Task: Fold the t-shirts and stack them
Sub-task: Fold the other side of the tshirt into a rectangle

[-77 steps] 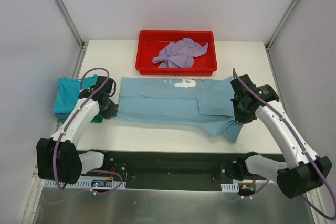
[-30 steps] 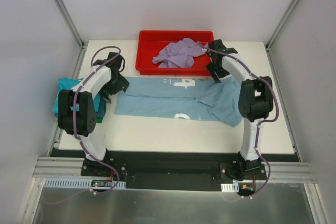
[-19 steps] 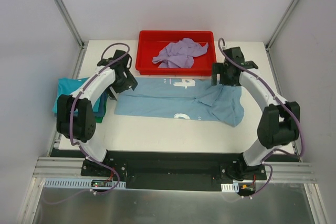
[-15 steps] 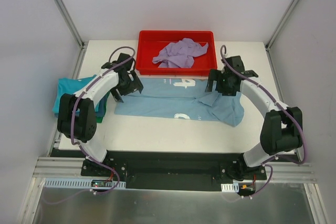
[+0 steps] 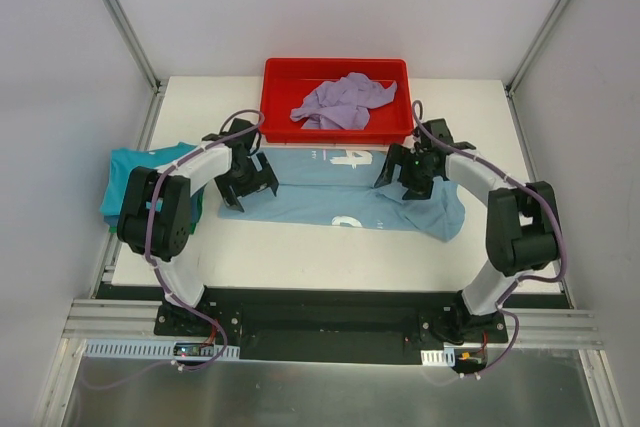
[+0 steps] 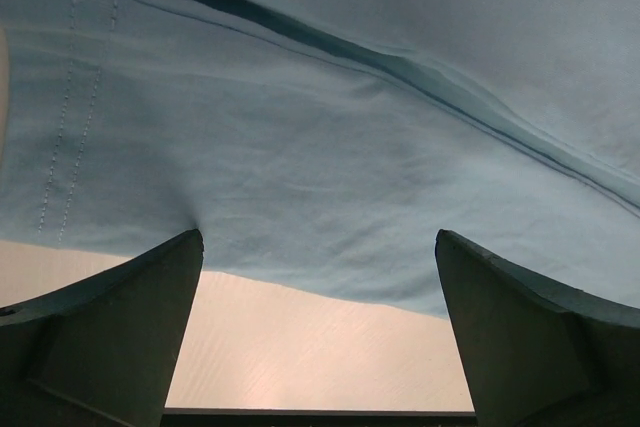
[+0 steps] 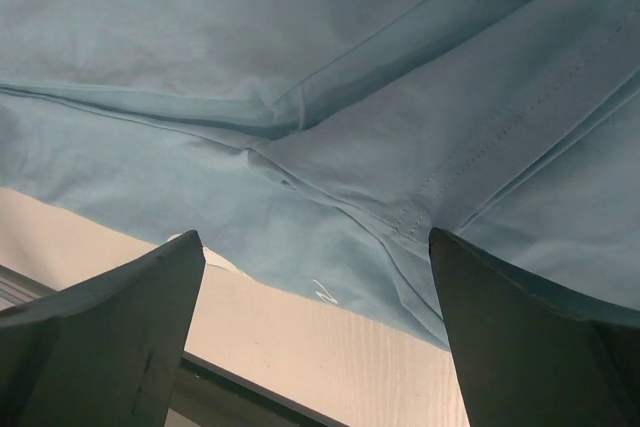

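Light blue shirt [image 5: 320, 199] lies folded lengthwise at centre of table [image 5: 480, 237]. Left claw [image 6: 318, 242], fingers spread wide, sits over its 9 o'clock end. Right claw [image 7: 315, 242], likewise agape, sits over the 3 o'clock end. Lavender shirt [image 5: 345, 102] is in red tray [image 5: 335, 134] at 12 o'clock; teal shirt [image 5: 125, 179] is at 9 o'clock.

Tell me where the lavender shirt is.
In the top view the lavender shirt lies crumpled in the red tray at the far middle of the table, just beyond the light blue shirt.
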`<move>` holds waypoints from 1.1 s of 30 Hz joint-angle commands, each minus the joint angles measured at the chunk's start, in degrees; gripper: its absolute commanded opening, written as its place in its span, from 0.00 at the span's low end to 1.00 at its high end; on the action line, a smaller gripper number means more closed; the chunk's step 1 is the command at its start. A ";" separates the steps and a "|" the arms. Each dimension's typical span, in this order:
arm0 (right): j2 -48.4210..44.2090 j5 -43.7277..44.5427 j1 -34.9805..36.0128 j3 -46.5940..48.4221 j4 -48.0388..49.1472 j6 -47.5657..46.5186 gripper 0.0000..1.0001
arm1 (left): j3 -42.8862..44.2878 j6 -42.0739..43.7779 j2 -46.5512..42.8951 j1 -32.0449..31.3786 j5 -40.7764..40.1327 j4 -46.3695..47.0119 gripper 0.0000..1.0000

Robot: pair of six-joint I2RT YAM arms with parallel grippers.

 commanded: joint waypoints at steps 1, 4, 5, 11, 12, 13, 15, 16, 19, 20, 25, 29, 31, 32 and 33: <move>0.44 -0.33 0.11 0.52 0.77 0.60 0.96 | -0.91 1.71 0.36 0.48 0.71 1.21 0.99; -1.76 1.42 0.11 -0.88 0.68 -0.62 0.96 | -1.26 1.71 0.98 0.57 0.97 1.48 0.99; -2.29 1.43 -0.07 -1.15 0.59 -1.15 0.96 | -1.35 1.79 1.16 0.57 0.80 1.57 0.99; -5.45 3.80 -0.16 -4.22 0.15 -2.38 0.96 | -2.76 1.79 0.81 1.36 -0.26 1.57 0.99; -5.37 3.54 -0.24 -4.49 0.50 -2.65 0.96 | -3.02 1.97 0.72 1.45 -0.26 1.57 0.99; -5.19 3.10 -0.25 -4.58 0.85 -3.00 0.96 | -3.11 2.06 0.63 1.45 -0.52 1.57 0.99; -3.88 2.05 -0.33 -3.97 1.47 -3.00 0.96 | -3.11 2.23 0.63 1.45 -0.87 1.57 0.99; -3.09 1.17 -0.25 -3.62 2.51 -2.74 0.96 | -3.20 2.15 0.63 1.45 -1.05 1.57 0.99; -0.46 -1.12 -0.33 -2.39 4.37 -1.60 0.96 | -3.38 2.06 0.46 1.45 -1.22 1.57 0.99; 0.34 -1.38 -0.33 -1.69 4.54 -1.25 0.96 | -3.46 2.06 0.45 1.45 -1.14 1.39 0.99; 3.06 -3.40 -0.16 1.73 9.02 -0.10 0.97 | -4.16 2.06 -0.07 1.45 -1.58 1.48 0.99; 7.28 -4.72 0.89 9.37 9.99 1.83 0.98 | -5.13 1.53 -1.04 1.45 -2.10 1.48 0.99; 9.65 -4.99 2.21 13.24 10.26 2.01 0.98 | -5.66 1.71 -1.65 1.45 -2.28 1.39 0.99; 11.14 -4.99 2.82 15.00 10.43 2.01 0.98 | -5.92 1.71 -2.00 1.54 -2.54 1.48 0.99; 12.46 -4.81 3.44 17.02 10.43 1.83 0.98 | -6.36 1.71 -2.44 1.45 -2.54 1.39 0.99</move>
